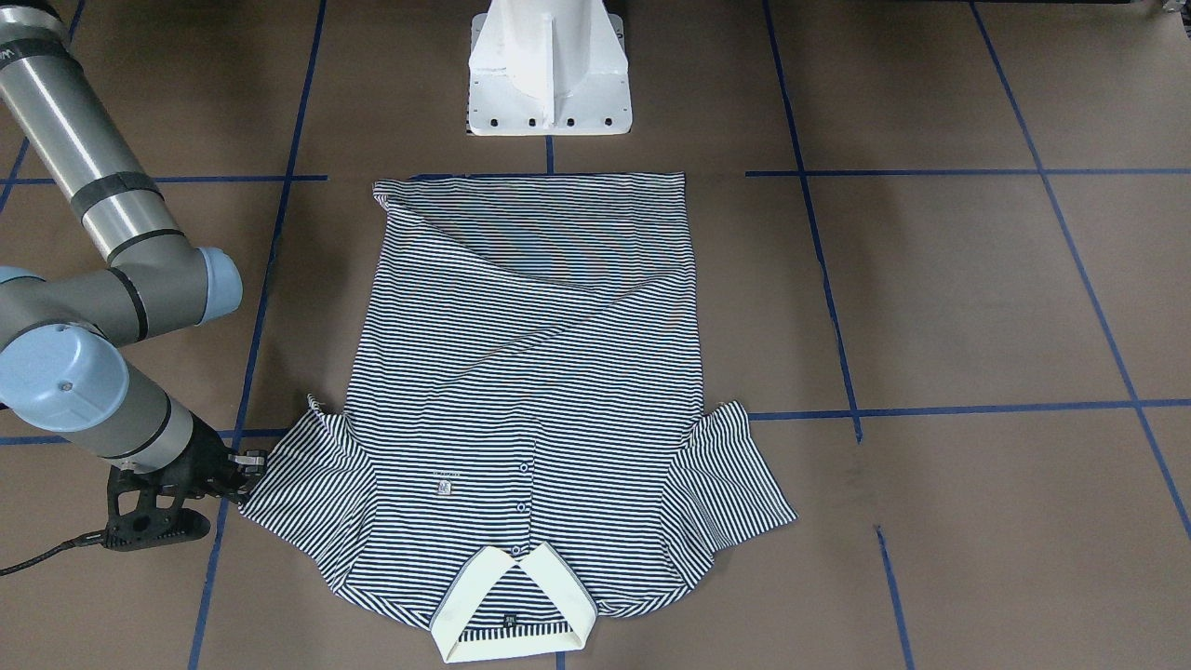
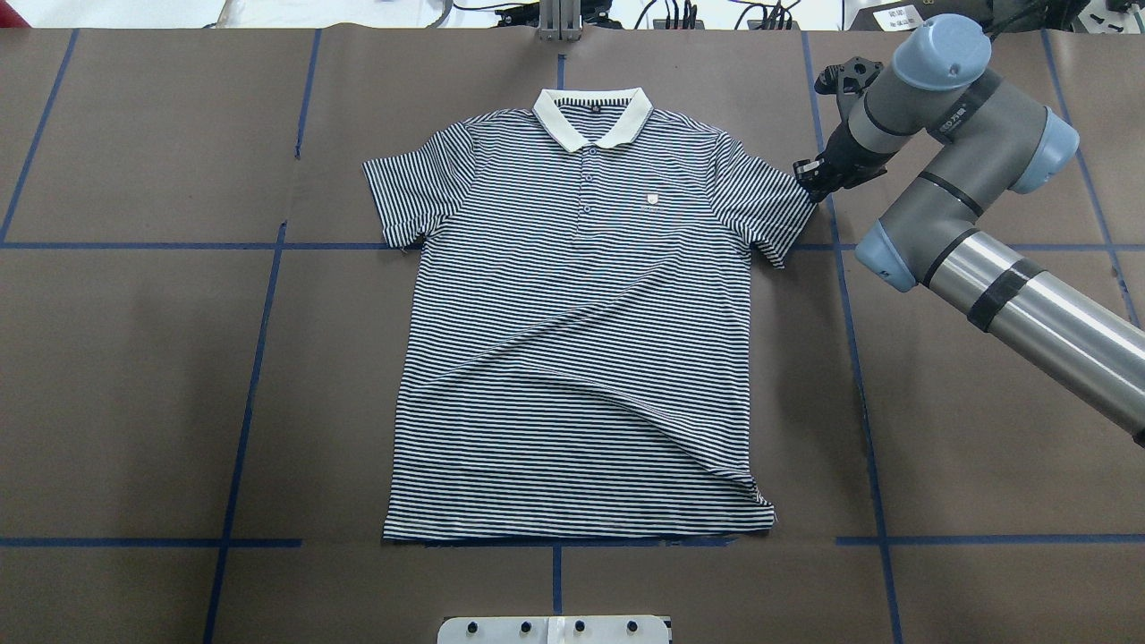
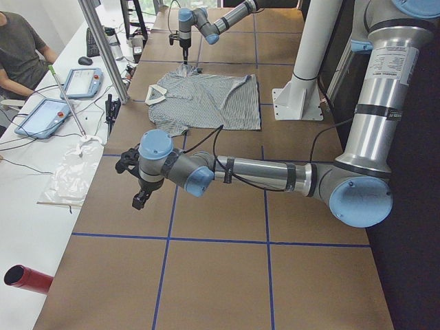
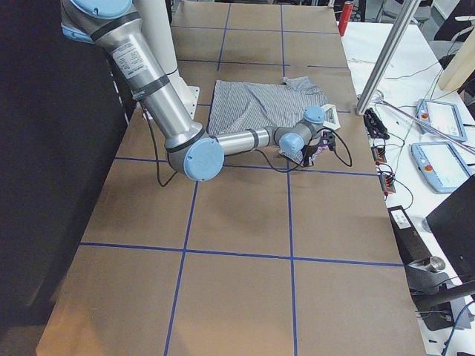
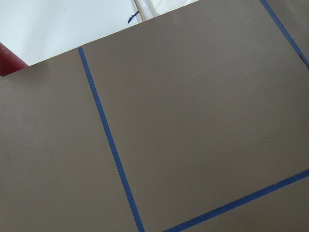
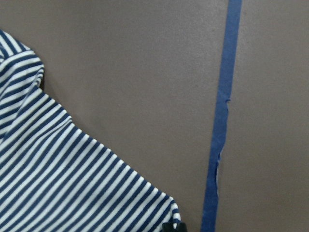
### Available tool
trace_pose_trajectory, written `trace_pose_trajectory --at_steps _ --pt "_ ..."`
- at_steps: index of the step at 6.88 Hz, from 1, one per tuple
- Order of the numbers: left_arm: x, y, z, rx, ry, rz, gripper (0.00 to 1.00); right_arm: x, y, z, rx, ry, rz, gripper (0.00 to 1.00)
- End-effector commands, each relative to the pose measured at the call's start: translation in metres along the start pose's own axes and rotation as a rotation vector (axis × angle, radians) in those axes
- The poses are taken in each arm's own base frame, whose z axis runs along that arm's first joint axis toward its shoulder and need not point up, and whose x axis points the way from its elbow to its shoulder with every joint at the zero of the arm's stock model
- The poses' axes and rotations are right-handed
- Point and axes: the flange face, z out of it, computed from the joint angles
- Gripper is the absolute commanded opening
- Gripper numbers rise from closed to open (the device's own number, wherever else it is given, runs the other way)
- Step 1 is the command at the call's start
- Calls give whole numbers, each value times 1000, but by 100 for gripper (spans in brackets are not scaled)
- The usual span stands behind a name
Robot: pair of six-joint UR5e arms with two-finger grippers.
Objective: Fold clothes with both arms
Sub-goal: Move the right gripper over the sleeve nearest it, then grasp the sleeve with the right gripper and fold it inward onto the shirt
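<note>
One polo shirt (image 2: 572, 340) lies flat at the middle of the tabletop (image 2: 134, 376), collar toward the far edge; the right gripper (image 2: 808, 182) touches its sleeve corner while the left gripper (image 3: 140, 199) hangs well apart, empty, whether open or closed unreadable; the right is shut on the cloth, so the first fold seemingly can begin.

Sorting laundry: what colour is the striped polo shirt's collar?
Plain cream collar, clearest in overhead exterior view.

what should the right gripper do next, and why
Probably lift the sleeve tip and fold it inward: the right gripper is already shut on that edge of the polo shirt, which lies flat and unfolded. The left gripper hangs far off.
</note>
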Motion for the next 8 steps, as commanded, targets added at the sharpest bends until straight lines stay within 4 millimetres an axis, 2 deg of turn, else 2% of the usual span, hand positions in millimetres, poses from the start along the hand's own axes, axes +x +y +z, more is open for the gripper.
trace_pose_trajectory --at_steps 1,2,4,6,7,8 --pt "0 0 0 0 0 0 100 -29 -15 -33 53 -48 -23 0" --pt "0 0 0 0 0 0 100 -45 -17 -58 78 -92 -47 0" --pt "-1 0 1 -2 0 -2 100 -81 -6 -81 112 -146 -97 0" --pt "-1 0 1 -2 0 -2 100 -139 13 -66 93 -170 -35 0" --pt "-1 0 1 -2 0 -2 100 -170 11 -52 155 -110 -44 0" --pt "0 0 0 -1 0 -1 100 -213 -7 -36 187 -61 -37 0"
